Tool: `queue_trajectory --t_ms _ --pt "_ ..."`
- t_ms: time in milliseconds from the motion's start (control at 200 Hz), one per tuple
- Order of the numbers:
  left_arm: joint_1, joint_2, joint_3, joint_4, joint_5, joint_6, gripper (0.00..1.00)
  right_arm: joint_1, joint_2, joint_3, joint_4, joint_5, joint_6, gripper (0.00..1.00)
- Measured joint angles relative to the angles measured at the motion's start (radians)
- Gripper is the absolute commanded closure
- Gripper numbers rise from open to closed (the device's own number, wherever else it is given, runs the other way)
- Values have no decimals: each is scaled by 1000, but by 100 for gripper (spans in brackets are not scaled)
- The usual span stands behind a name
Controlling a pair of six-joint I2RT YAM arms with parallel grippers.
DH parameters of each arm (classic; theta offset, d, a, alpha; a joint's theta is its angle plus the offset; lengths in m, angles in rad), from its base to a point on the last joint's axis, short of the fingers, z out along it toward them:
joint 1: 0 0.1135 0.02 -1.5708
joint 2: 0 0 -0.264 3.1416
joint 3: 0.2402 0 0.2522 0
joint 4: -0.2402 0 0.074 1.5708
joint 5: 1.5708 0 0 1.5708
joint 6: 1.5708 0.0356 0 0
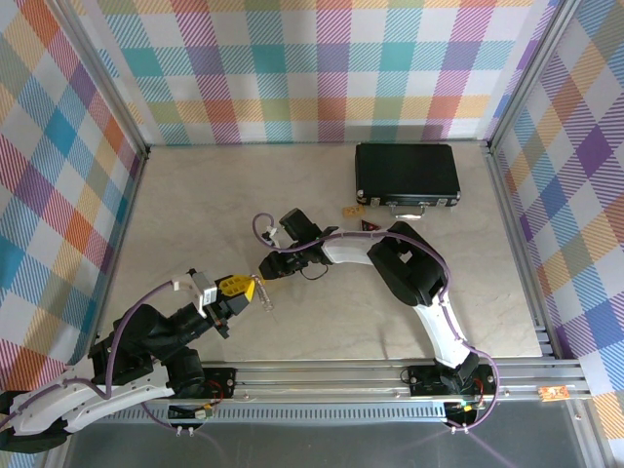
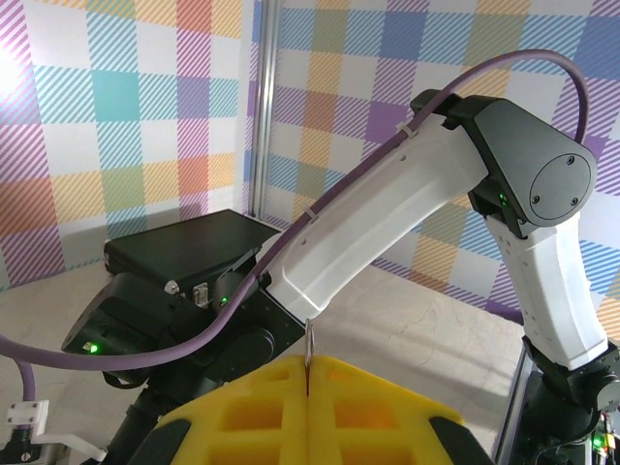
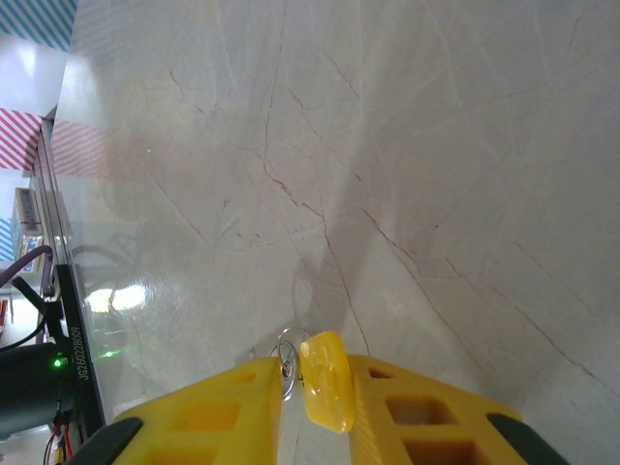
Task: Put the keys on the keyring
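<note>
Closing on the yellow-headed key (image 3: 325,383), right tool (image 3: 312,412) sits just beyond left tool (image 2: 307,378), which is clamped narrow on the thin edge of the keyring (image 2: 308,341).

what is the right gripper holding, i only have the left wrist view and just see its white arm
Observer: In the right wrist view the right gripper is closing on a small key with a rounded yellow head.
Operator: and the thin metal sliver i'm clamping
Observer: From the top camera it looks like a flat gray elongated metal loop, sticking out past the left gripper.
Operator: how far apart are key and loop
Observer: From above, the key's yellow head sits right by the loop; whether they touch cannot be judged.
</note>
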Motion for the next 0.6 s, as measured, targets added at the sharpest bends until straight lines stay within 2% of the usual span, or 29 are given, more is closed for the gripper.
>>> queue_trajectory --t_ms 135,465,600 --pt "0 0 0 0 0 3 100 1 0 0 -4 1 -3 89" --pt "0 -2 0 0 0 3 100 3 -7 7 -26 14 -31 100" --pt "0 -8 0 0 0 4 100 3 -49 -13 -54 44 -59 100"
